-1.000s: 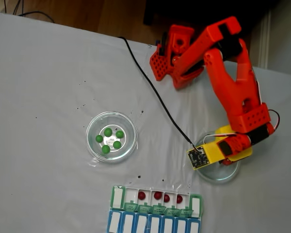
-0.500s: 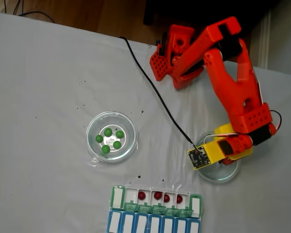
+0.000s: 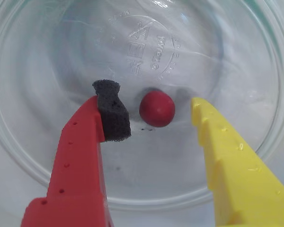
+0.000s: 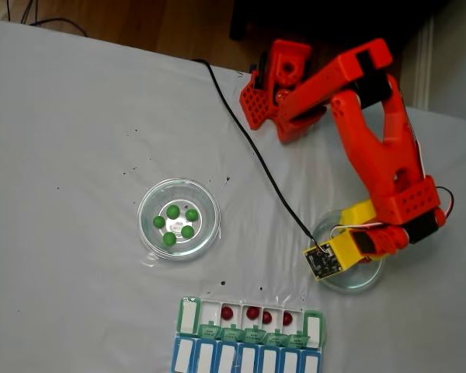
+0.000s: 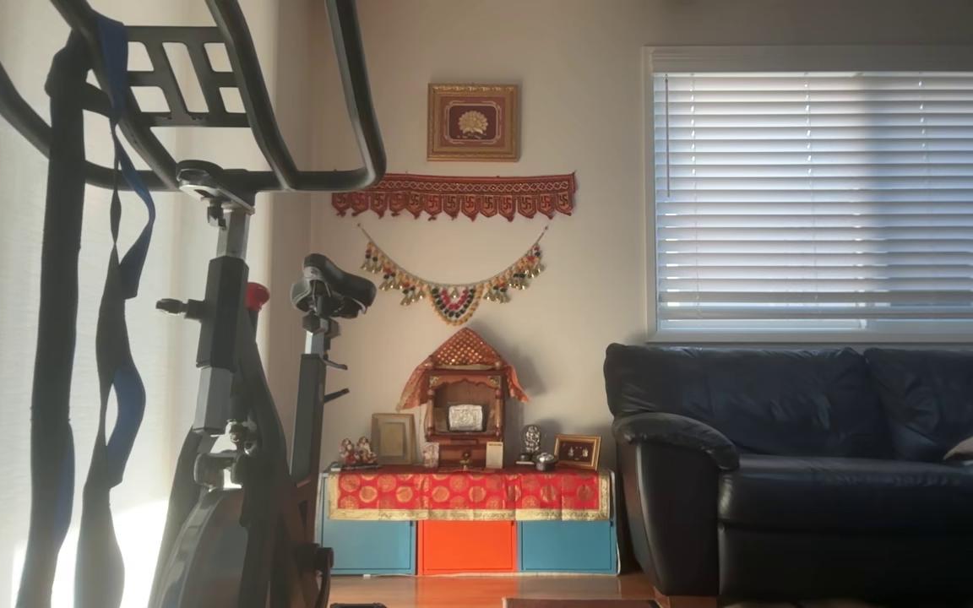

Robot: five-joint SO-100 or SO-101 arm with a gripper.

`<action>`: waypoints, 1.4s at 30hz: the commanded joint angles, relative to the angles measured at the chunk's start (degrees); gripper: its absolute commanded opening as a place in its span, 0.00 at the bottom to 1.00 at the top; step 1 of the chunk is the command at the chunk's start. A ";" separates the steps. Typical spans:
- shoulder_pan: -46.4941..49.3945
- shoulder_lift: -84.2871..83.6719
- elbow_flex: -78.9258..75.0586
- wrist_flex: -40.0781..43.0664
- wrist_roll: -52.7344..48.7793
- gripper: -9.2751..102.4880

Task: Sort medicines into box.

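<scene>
The white table [image 4: 78, 155] in the fixed view is evenly and softly lit, with only faint shadows cast and slight softness throughout. In the wrist view, pale glare is seen on the glass dish [image 3: 255, 56], while the near fingers [image 3: 80, 161] are rendered a little blurred. The other view is dim and backlit by the curtained window, so the exercise bike [image 5: 225, 338] is reduced almost to a silhouette.
</scene>
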 commanded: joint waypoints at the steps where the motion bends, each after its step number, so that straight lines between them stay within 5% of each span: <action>1: -1.41 0.79 -3.52 0.79 -1.14 0.31; 19: -4.13 -2.02 -9.40 11.07 1.14 0.26; 42: -6.15 -5.80 -11.78 13.01 1.41 0.20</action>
